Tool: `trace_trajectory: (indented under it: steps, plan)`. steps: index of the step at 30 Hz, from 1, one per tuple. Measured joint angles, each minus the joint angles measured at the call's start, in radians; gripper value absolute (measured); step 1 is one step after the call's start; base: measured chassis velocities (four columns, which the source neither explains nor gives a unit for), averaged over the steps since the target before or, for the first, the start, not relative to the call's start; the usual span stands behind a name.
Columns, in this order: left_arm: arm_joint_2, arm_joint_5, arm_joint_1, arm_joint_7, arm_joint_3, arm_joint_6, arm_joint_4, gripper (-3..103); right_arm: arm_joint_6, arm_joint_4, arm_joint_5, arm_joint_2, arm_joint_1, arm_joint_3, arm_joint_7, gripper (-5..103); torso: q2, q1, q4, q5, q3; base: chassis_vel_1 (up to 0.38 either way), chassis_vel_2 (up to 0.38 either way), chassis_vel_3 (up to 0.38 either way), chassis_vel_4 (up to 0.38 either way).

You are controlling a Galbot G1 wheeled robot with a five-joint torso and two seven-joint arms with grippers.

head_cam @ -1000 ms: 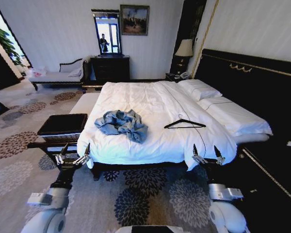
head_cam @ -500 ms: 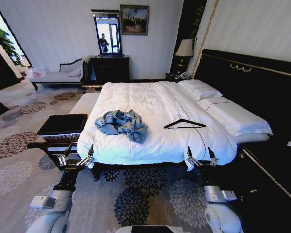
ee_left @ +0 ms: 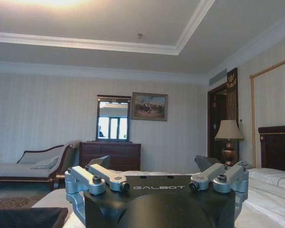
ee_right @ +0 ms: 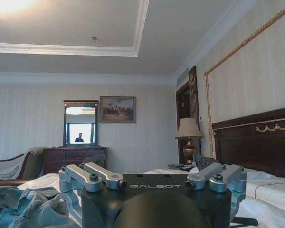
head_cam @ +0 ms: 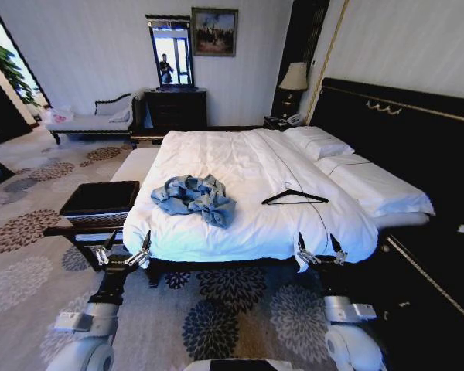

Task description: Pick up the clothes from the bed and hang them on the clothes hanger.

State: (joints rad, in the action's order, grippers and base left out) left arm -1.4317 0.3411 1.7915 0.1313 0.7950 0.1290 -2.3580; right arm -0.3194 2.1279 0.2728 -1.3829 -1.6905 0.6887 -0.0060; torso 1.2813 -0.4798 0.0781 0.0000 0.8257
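Denim clothes point(head_cam: 194, 199): crumpled heap on the bed point(head_cam: 247, 166), near its foot, unmoved.
Hanger point(head_cam: 294, 197): flat on the sheet, well apart from the clothes, toward the pillows.
Left gripper point(head_cam: 124, 251): fingers spread, at the bed's near side edge; has crept slightly inward since a second ago.
Right gripper point(head_cam: 319, 250): fingers spread, at the near side edge below the hanger; shifted inward, barely changed lately.

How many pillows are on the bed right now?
2, both white, at the headboard end of the bed on the robot's right: one farther back toward the lamp, one larger and nearer. More could lie hidden beneath them.
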Motion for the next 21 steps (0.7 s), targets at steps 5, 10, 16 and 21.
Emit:
trace_trajectory:
  steps: [5, 10, 16, 21]
  plan:
    - [-0.001, 0.010, -0.003, 0.000, 0.000, 0.001, 0.003, 100, 0.000, -0.010, -0.003, -0.003, 0.003, -0.001, -0.001, 100, 0.000, 0.000, 0.0000, 0.0000, 0.000, 0.008, 0.030, -0.003, -0.031]
    - [-0.001, 0.021, -0.010, 0.000, 0.001, -0.001, 0.002, 100, 0.000, -0.019, -0.004, -0.005, 0.006, -0.001, -0.003, 100, 0.000, 0.000, 0.0000, 0.0000, 0.000, -0.002, 0.062, -0.006, -0.067]
    - [0.001, 0.025, -0.020, 0.000, 0.002, -0.001, 0.013, 100, 0.000, -0.028, -0.004, -0.006, 0.010, -0.002, -0.003, 100, 0.000, 0.000, 0.0000, 0.0000, 0.000, 0.017, 0.103, -0.005, -0.091]
    - [0.001, 0.026, -0.026, 0.000, 0.001, -0.001, 0.020, 100, 0.003, -0.035, -0.004, -0.007, 0.011, -0.002, -0.003, 100, 0.000, 0.000, 0.0000, -0.0001, 0.000, 0.010, 0.107, -0.005, -0.102]
